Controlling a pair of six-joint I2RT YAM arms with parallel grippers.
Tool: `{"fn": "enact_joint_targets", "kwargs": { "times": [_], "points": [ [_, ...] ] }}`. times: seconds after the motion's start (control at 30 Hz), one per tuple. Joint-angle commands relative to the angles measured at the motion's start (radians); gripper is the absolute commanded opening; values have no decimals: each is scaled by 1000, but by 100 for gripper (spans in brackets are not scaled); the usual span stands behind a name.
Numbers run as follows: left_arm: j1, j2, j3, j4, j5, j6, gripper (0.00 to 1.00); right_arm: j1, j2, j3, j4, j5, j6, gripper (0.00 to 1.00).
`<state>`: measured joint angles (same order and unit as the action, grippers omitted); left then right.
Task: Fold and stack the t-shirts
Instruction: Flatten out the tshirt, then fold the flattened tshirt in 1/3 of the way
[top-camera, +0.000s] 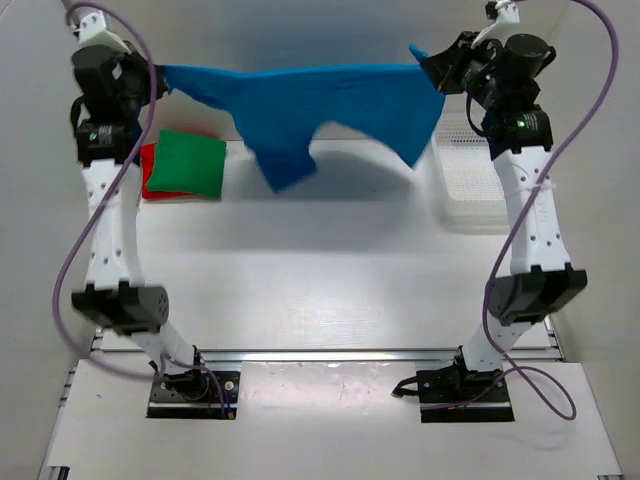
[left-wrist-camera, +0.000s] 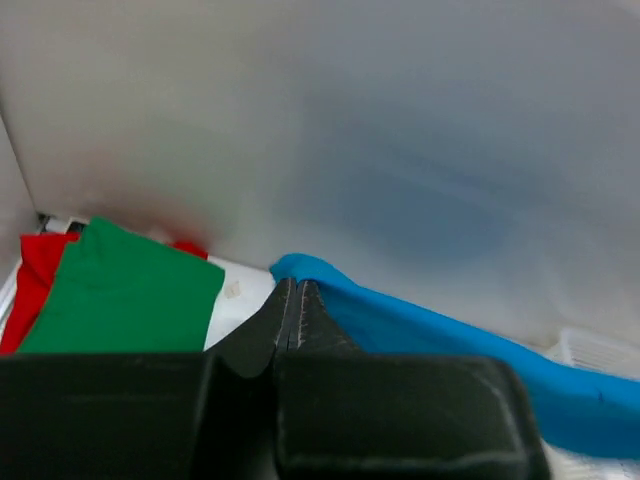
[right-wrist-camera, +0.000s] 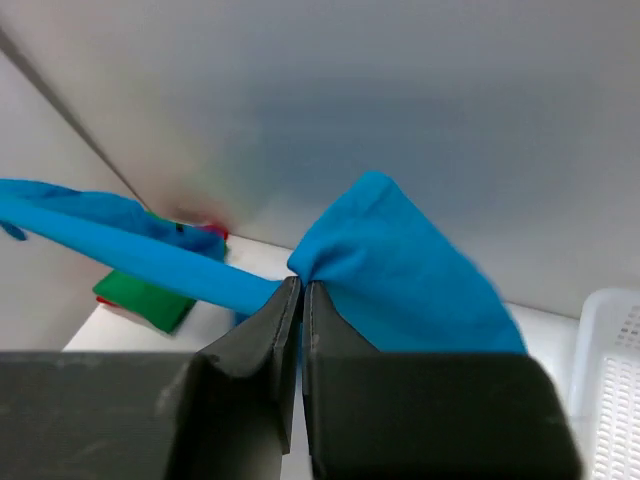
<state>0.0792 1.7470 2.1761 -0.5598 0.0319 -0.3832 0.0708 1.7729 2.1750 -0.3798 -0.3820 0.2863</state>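
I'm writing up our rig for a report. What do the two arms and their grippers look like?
The left arm and right arm both have white links, black joint housings and black base plates. A purple cable loops alongside each. The left gripper and right gripper are matte black, with wedge-shaped fingers tapering to thin tips.

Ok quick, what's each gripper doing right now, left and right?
Left gripper: closed, pinching one end of the blue t-shirt, which hangs above the table.
Right gripper: closed, pinching the other end of the same shirt.
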Motion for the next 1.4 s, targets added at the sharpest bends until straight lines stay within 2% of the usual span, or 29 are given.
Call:
{"fn": "enact_joint_targets", "kwargs": {
  "times": [0.0,0.07,0.13,0.17,0.23,0.4,0.57,0.63,0.8,0.9,1.03,1.37],
  "points": [
    [-15,-271,-108,67,46,6,0,-28,-130,-102,24,31,-30,0],
    [-53,-352,-238,55,51,30,0,-37,-183,-217,18,44,-32,0],
    [-106,-479,-478,61,42,38,0,-26,-301,-465,56,48,-26,0],
    [-111,-521,-549,79,51,32,0,-32,-329,-534,93,48,-27,0],
    [-139,-671,-836,100,57,14,0,-37,-413,-772,119,45,-19,0],
    [-180,-886,-1273,61,57,-38,0,-39,-504,-1134,96,31,-6,1],
    [-234,-1038,-1578,-5,151,-153,0,-17,-595,-1440,87,26,71,0],
    [-248,-1082,-1680,-22,177,-206,0,-13,-622,-1501,81,28,102,0],
    [-318,-1181,-1777,-40,207,-292,0,-35,-719,-1664,23,38,171,0],
    [-305,-1181,-1770,-35,217,-307,0,-39,-772,-1713,-4,40,178,0],
    [-294,-1120,-1737,15,210,-296,0,-69,-839,-1750,-33,28,179,0],
    [-188,-828,-1532,106,200,-186,0,-200,-805,-1615,-87,-46,140,0]
  ]
}}
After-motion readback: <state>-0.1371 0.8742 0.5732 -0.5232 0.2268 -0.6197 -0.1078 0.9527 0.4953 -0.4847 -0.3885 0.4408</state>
